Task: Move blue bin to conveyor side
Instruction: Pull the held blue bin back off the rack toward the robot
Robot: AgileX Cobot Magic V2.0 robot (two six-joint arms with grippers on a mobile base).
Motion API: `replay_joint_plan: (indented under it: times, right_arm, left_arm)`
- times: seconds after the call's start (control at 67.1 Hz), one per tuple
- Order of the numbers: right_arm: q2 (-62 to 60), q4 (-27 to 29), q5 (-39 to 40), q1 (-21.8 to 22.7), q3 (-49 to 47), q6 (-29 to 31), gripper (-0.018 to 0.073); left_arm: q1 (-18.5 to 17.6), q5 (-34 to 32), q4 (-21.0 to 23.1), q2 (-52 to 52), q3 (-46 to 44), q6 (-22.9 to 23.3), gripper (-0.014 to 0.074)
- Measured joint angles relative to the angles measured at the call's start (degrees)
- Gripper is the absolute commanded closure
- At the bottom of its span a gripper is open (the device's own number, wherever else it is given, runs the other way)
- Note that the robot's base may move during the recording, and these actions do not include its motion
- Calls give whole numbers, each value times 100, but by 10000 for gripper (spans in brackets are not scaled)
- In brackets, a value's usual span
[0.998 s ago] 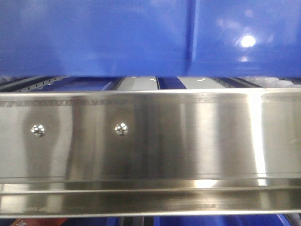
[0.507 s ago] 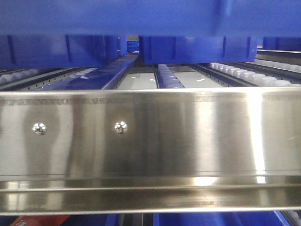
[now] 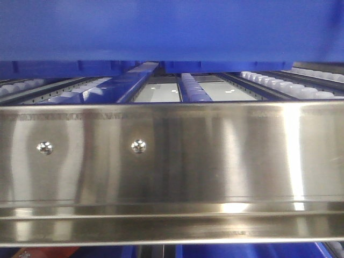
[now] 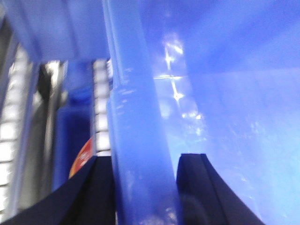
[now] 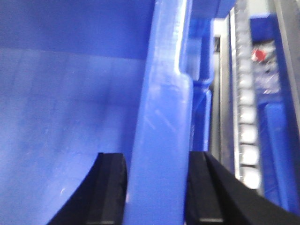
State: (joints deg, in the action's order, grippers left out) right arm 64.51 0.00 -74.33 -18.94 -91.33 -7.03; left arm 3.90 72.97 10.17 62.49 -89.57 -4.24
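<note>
At nine o'clock the left end effector [image 4: 143, 187] is closed on a rim of the blue bin [image 3: 172, 29]. At three o'clock the right end effector [image 5: 157, 187] pinches the opposite rim. Held at twelve o'clock above the roller rack [image 3: 279, 86], the bin should travel level.

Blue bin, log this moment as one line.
blue bin: gripped both sides | left gripper: shut on bin | right gripper: shut on bin | conveyor: in view

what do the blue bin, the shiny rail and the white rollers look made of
Large glossy blue rectangular bin: likely moulded plastic, smooth with soft glare spots.
Shiny silver metal rail: probably stainless steel, brushed, mirror-like streaks, two screws.
Small white rollers: seemingly plastic, matt; too small to be sure.
</note>
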Motion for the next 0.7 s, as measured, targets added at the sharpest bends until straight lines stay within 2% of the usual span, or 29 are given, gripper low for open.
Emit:
replay_joint_plan:
  times: [0.224, 0.447, 0.566, 0.7]
  right_arm:
    - [-272, -411, -34, 11, 0, 34, 637]
    - [-282, -411, -44, 11, 8, 47, 637]
    - [-282, -400, -33, 11, 8, 36, 637]
    - [-282, -423, -26, 11, 8, 36, 637]
  left_arm:
    - [-643, -112, -220, 20, 0, 175, 615]
    - [-1291, -93, -1259, 111, 0, 1038, 615]
    - [-1512, 1, -1545, 147, 0, 1353, 615]
    - [-1584, 43, -1618, 157, 0, 1481, 615]
